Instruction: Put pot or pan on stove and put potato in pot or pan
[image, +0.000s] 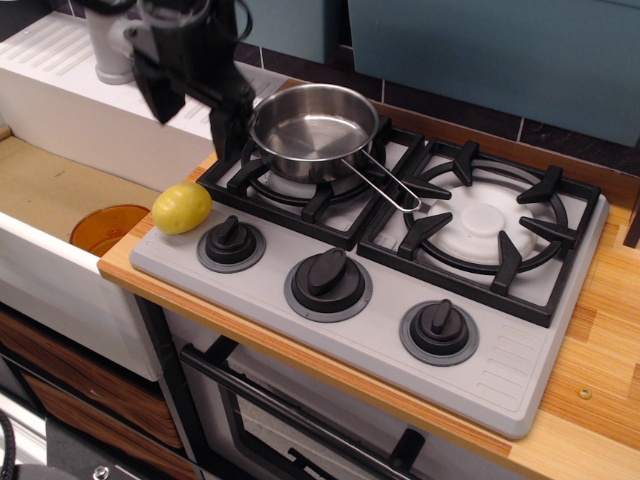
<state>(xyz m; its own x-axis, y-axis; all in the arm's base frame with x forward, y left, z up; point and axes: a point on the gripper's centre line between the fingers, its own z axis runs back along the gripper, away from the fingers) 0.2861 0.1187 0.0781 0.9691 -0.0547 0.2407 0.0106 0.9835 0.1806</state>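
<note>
The shiny steel pan (313, 125) stands empty on the left burner of the grey stove (500, 365), its wire handle pointing right and forward. The yellow potato (181, 208) lies on the stove's front left corner, beside the left knob. My black gripper (195, 112) hangs open and empty above the stove's back left edge. It is just left of the pan and above and behind the potato. Its right finger (229, 118) is close to the pan's rim.
A sink (40, 190) lies left of the stove with a round orange disc (105, 228) in it. A grey faucet (108, 45) stands on the white ribbed drainboard behind. Wooden counter (600, 330) runs to the right. An oven door handle (300, 420) sits below.
</note>
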